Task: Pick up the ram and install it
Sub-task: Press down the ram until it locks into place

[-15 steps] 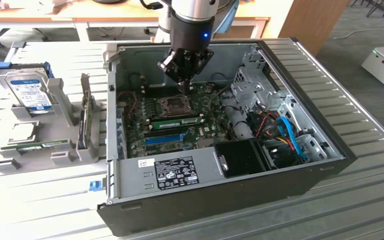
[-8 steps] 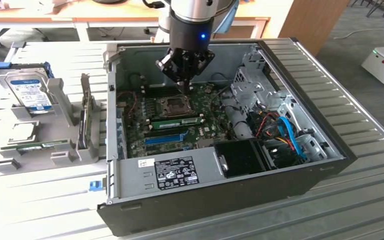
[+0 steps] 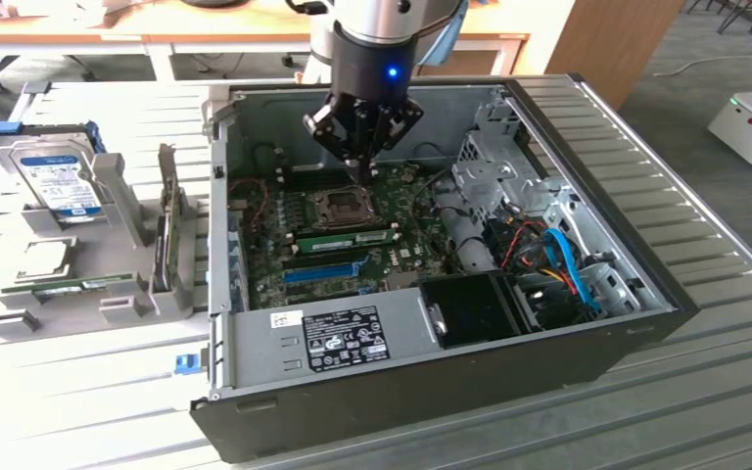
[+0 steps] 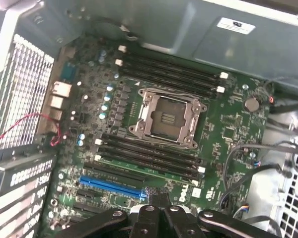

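The open computer case [image 3: 637, 294] lies on its side with the motherboard [image 3: 409, 250] exposed. My gripper [image 3: 360, 163] hangs inside the case over the far side of the CPU socket [image 3: 345, 207], fingers shut together with nothing between them. In the wrist view the gripper [image 4: 158, 206] is above the board beside the blue slot [image 4: 111, 187]. The ram [image 3: 350, 238], a thin green stick with a pale label, sits in a black slot just on the near side of the socket; the wrist view shows the ram [image 4: 144, 167] edge-on.
A second green stick [image 3: 78, 286] lies in the grey holder [image 3: 121, 308] at the exterior view's left, near a hard drive [image 3: 60, 181]. Inside the case, a black fan housing [image 3: 481, 304] and blue cables [image 3: 572, 264] crowd the near right corner.
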{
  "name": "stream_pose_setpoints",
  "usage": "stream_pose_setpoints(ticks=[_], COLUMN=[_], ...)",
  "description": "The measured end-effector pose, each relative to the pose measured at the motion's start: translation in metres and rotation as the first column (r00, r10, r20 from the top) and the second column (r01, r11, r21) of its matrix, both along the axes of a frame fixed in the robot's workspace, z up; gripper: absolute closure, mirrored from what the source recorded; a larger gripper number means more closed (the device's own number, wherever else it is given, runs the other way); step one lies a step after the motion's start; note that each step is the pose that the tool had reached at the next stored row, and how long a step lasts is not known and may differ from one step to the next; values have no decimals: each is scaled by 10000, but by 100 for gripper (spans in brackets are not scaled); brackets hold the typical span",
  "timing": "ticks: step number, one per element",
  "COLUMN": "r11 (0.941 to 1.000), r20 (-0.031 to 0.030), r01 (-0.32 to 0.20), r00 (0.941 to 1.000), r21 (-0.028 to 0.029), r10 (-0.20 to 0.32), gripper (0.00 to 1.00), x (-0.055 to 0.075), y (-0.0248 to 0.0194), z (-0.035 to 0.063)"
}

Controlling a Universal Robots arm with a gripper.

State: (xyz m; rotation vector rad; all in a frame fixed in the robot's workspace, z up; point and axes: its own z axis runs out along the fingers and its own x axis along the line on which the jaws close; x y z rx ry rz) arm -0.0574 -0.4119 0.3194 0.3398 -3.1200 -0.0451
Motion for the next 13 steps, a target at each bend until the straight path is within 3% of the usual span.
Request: stream_pose_setpoints(ticks=[6,13], r11=[9956,9813], r20=[0,0], r01=[933,1922], r00=[9956,9813], r21=[0,0], r10=[-933,-1922], gripper=[89,89], x=[-4,-9], y=[0,0], z=[-7,-15])
